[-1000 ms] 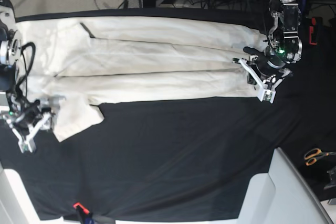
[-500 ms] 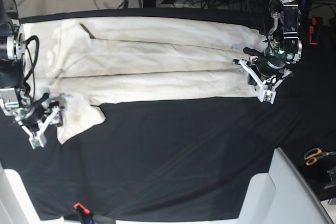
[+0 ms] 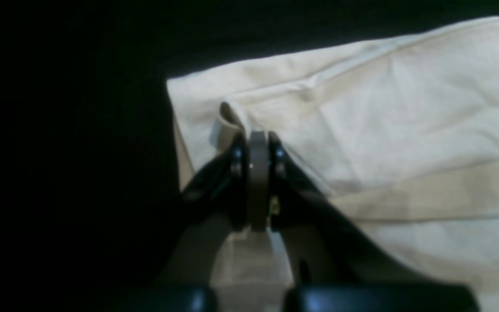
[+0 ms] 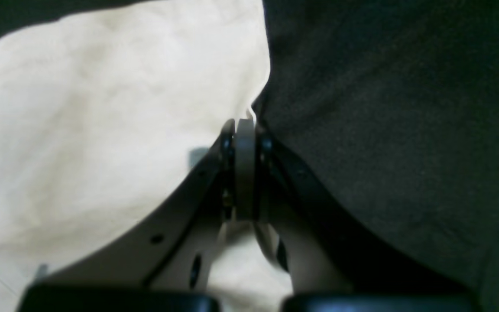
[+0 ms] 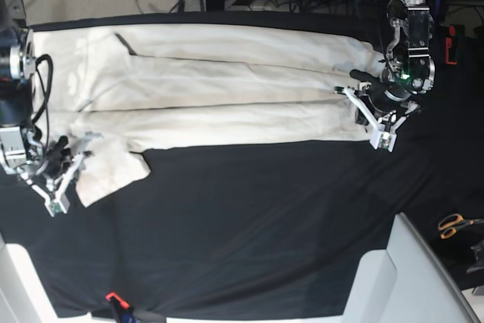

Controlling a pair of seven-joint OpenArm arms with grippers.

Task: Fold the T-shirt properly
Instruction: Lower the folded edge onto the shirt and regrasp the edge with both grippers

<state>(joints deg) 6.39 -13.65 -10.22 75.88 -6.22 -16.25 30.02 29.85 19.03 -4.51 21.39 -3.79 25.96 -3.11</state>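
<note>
**Both corners pinched, ready to carry the fold**

Left gripper clamped tight on a raised tuck of the shirt at its hem edge, on the right side of the scene. Right gripper closed together at the sleeve edge on the left side, right where cream cloth meets the black cloth; seems to be nipping the very edge, though how much fabric sits between the jaws cannot be told.

Shirt spread long across the far half of the table, already narrowed into a band, one sleeve flap sticking out toward the near left.

For a clean step: lift both ends together and evenly, just enough to clear the table. Keep the band taut between the grippers so no sag drags a crease. Check the right grip before pulling hard, since a thin edge bite probably slips. Avoid snagging the black cloth beneath.
</note>
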